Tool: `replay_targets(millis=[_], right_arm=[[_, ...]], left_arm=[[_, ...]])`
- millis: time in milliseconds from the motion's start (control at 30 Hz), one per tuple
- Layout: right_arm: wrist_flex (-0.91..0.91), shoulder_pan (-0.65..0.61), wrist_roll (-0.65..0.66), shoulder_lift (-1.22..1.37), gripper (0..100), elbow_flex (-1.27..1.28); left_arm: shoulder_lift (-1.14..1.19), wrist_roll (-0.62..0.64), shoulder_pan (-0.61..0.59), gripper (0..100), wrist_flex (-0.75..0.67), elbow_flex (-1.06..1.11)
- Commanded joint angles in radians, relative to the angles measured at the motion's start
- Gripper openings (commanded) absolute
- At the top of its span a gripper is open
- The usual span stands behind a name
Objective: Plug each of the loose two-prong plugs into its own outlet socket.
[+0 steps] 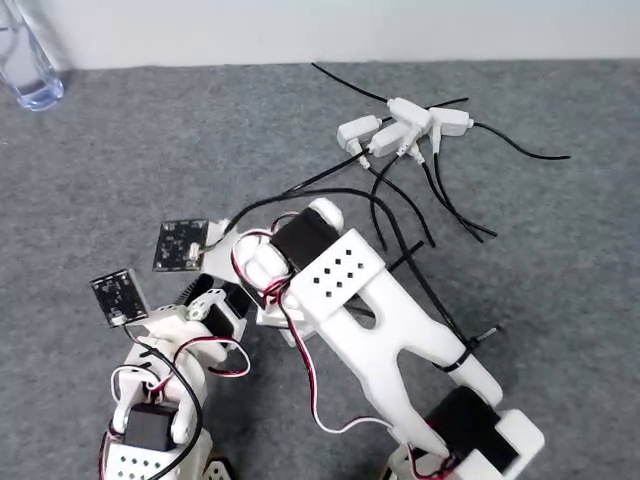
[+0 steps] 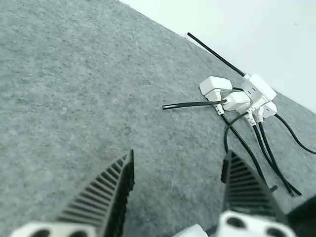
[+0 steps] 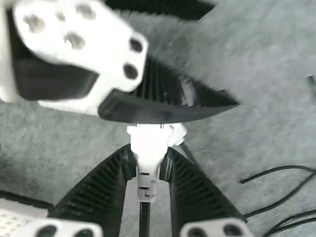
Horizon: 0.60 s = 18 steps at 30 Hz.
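Observation:
A white two-prong plug (image 3: 148, 148) with a black cord is held between the black ribbed fingers of my right gripper (image 3: 148, 155), which is shut on it. Just past the plug are a black finger (image 3: 163, 101) and the white body of the other arm's gripper. My left gripper (image 2: 179, 158) is open above bare carpet, with nothing between its fingers. The white outlet block (image 1: 410, 112) (image 2: 259, 88) lies at the far right of the carpet with white plugs (image 1: 358, 132) (image 2: 215, 85) clustered at it. In the high view both arms (image 1: 350, 280) are bunched low in the middle, hiding the grippers.
Black cords (image 1: 440, 200) trail from the outlet block toward the right arm, and one loose cord end (image 2: 192, 104) lies beside the block. A clear bottle (image 1: 28, 60) stands at the far left corner by the white wall. Grey carpet (image 1: 120, 160) is open on the left.

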Motion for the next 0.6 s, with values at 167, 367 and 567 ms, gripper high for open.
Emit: replay_targets(millis=[167,367,567], right_arm=[[0.061,-0.007,-0.012,-0.050,0.9,-0.178],[0.071,-0.007,-0.012,-0.050,0.9,-0.210],[0.071,-0.007,-0.012,-0.051,0.9,-0.212]], left_arm=[[-0.003,0.009,0.003,27,0.003,-0.007],[-0.003,0.008,0.002,27,0.005,-0.007],[-0.003,0.008,0.002,27,0.005,-0.007]])
